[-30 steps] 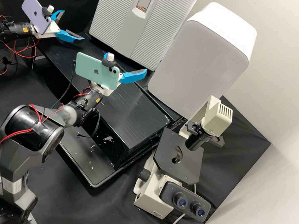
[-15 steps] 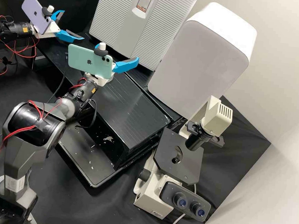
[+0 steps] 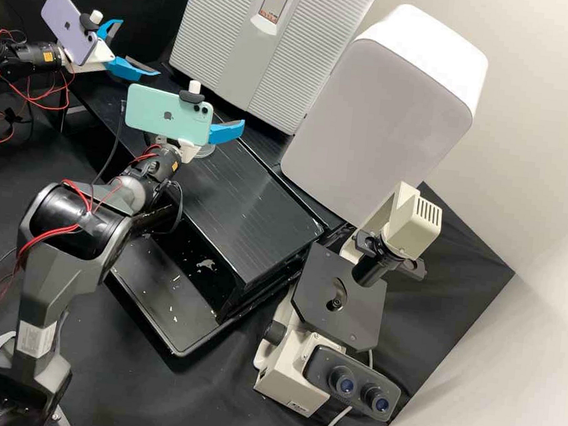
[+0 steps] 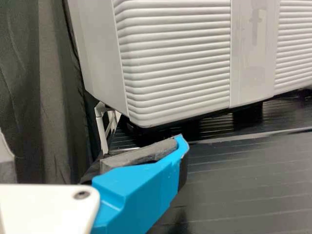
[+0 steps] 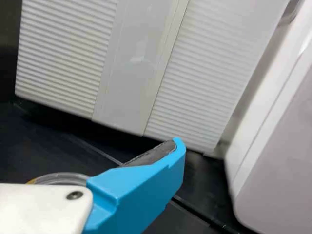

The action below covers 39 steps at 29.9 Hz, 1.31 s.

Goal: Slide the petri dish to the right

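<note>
The clear petri dish (image 5: 52, 179) lies on the black ribbed platform (image 3: 251, 210), in front of the white ribbed appliance (image 3: 275, 31). In the high view its rim (image 3: 198, 152) peeks out under my right gripper (image 3: 228, 131), the one with the green phone. That gripper hangs well above the dish. It looks open and holds nothing. My left gripper (image 3: 136, 48), with the purple phone, stands open at the far left end of the platform, beside the appliance's corner (image 4: 107, 97).
A tall white box (image 3: 388, 109) stands to the right of the appliance. A microscope (image 3: 348, 313) sits at the platform's right end. A black tray (image 3: 162, 295) with white specks lies in front of the platform. Red cables (image 3: 0, 98) trail at the left.
My right gripper has moved left and back along the platform and come down over the petri dish. The left arm has stayed still.
</note>
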### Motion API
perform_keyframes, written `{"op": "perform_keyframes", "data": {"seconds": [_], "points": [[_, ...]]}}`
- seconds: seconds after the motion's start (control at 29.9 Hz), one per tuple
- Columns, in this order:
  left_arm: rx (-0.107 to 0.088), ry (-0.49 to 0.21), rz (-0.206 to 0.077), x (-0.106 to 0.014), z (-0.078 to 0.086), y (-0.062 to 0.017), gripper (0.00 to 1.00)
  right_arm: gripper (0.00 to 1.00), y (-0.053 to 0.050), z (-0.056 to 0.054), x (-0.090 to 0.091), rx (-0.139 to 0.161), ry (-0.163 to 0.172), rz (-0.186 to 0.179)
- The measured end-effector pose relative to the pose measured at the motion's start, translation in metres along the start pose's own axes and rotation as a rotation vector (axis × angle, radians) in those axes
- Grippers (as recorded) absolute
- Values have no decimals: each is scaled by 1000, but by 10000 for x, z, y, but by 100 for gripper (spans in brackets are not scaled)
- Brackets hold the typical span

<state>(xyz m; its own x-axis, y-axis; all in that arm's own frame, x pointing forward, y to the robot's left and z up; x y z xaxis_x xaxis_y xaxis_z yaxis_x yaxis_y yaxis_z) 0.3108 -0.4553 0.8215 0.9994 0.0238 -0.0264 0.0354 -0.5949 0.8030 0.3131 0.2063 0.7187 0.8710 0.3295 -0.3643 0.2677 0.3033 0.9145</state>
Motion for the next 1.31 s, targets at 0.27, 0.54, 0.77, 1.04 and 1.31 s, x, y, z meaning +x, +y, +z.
{"op": "perform_keyframes", "data": {"seconds": [0.27, 0.54, 0.77, 1.04, 1.31], "points": [[0, 0, 0, 0, 0, 0, 100, 100, -29, -13, 10, 39, -80, 12], [0, 0, 0, 0, 0, 0, 100, 100, -91, 14, -14, 34, -98, -19], [0, 0, 0, 0, 0, 0, 100, 100, -190, -3, -2, 7, -78, -94], [0, 0, 0, 0, 0, 0, 100, 100, -268, 19, 34, -51, -104, -70], [0, 0, 0, 0, 0, 0, 100, 100, -292, 58, 45, -47, -143, -59]]}}
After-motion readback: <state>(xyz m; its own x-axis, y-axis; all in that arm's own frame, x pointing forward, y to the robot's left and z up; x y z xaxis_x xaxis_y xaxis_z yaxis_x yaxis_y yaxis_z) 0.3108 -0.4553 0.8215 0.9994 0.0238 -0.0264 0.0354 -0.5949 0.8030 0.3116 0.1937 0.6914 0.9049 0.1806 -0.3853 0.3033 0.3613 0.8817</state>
